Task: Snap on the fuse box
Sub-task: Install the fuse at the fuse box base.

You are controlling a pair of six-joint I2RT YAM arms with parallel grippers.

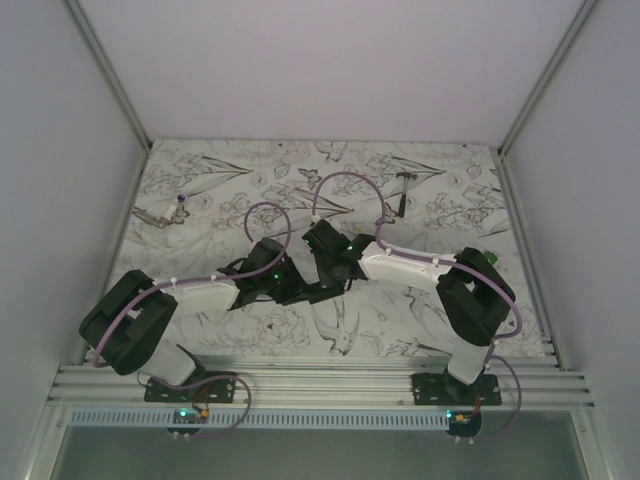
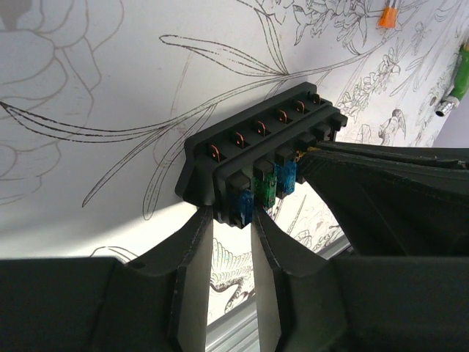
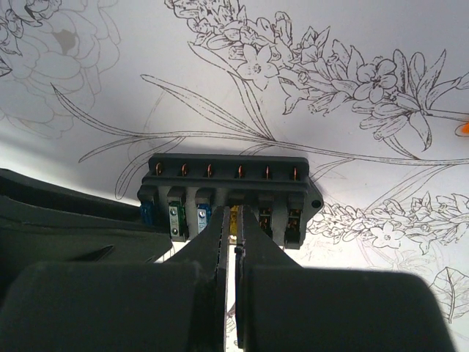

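Pale walls [image 1: 300,60] close in three sides of the counter [image 1: 250,170], whose white cloth [image 1: 290,330] is printed with grey flowers and birds. We see the left arm [image 1: 190,295] and right arm [image 1: 410,265] reaching inward, their claws meeting about the middle of the counter, a little nearer the near edge than the far one. The fuse box [image 3: 227,180] is held there between them; it looks raised off the cloth. One long face carries a row of six copper terminals [image 3: 209,170], and the face toward the claws shows blue and green fuses [image 2: 264,187].

The left claw [image 2: 230,217] grips one end of the fuse box, its fingers [image 2: 196,253] set apart with a blue fuse between them. The right claw [image 3: 234,217] sits at the middle of the same face, pinched almost closed on the fuse box, with a sliver of yellow [image 3: 233,213] between its tips.

Toward the far edge, right of centre, lies a hammer [image 1: 400,195]. A green object [image 1: 490,258] rests near the right edge, beside the right arm. Close to the far left corner we make out a small pale piece [image 1: 165,213], too small to name. An orange bit [image 2: 387,15] lies on the cloth, well apart from the fuse box.
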